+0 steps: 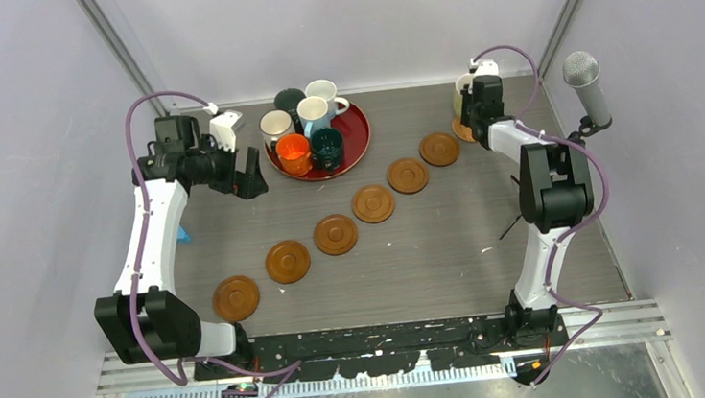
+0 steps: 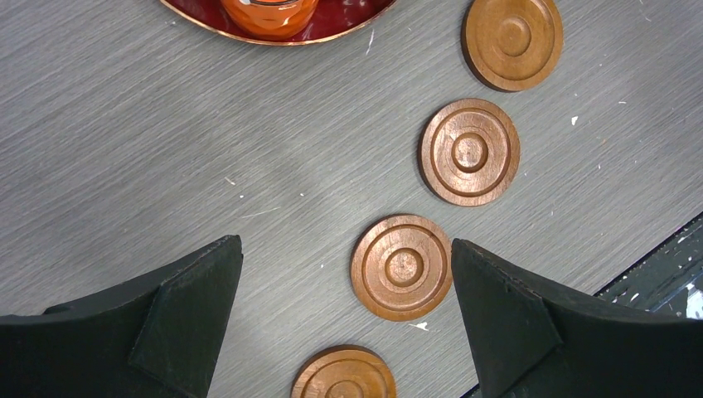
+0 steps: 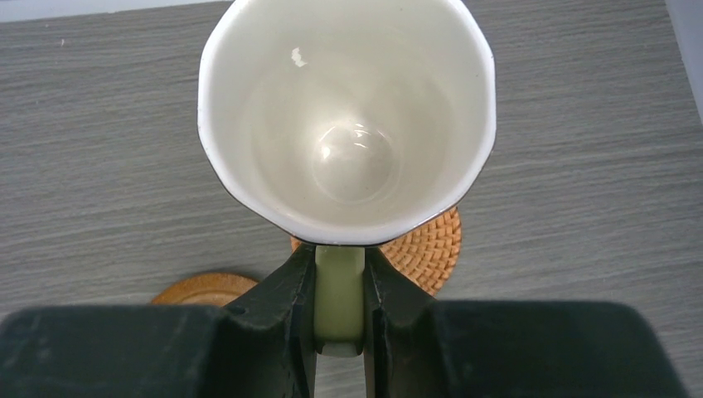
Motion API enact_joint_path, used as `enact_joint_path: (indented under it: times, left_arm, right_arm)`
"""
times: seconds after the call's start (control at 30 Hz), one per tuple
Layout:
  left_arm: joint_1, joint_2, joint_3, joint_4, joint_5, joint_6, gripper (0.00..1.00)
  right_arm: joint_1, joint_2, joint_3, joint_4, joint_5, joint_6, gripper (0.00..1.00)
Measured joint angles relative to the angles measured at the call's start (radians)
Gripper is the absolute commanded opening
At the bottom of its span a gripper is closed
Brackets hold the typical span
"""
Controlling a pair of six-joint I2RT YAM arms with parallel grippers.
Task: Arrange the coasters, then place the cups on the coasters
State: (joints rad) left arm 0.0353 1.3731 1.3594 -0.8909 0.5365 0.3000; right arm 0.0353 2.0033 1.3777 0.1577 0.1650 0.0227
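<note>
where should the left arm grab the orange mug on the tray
Probably its rim wall on the near-left side, one finger inside, coming from above. The orange mug stands upright on the red tray at its near edge; the teal mug and cream mug crowd its other sides. Its handle isn't clear. The left gripper is open.

Woven coaster point(image 3: 433, 247) mostly beneath pale mug point(image 3: 348, 124)

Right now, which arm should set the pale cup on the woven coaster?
Right. The right gripper is shut on the handle of the pale cup, over the woven coaster. The left gripper hangs open, empty, near the red tray.
</note>
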Motion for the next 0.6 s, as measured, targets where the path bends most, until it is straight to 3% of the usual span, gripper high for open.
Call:
enact_joint_path:
  times: [0.6]
  left_arm:
    - [0.0, 0.007, 0.0, 0.0, 0.009, 0.004, 1.0]
  right_arm:
    - [-0.036, -0.08, -0.086, 0.02, -0.017, 0.002, 0.0]
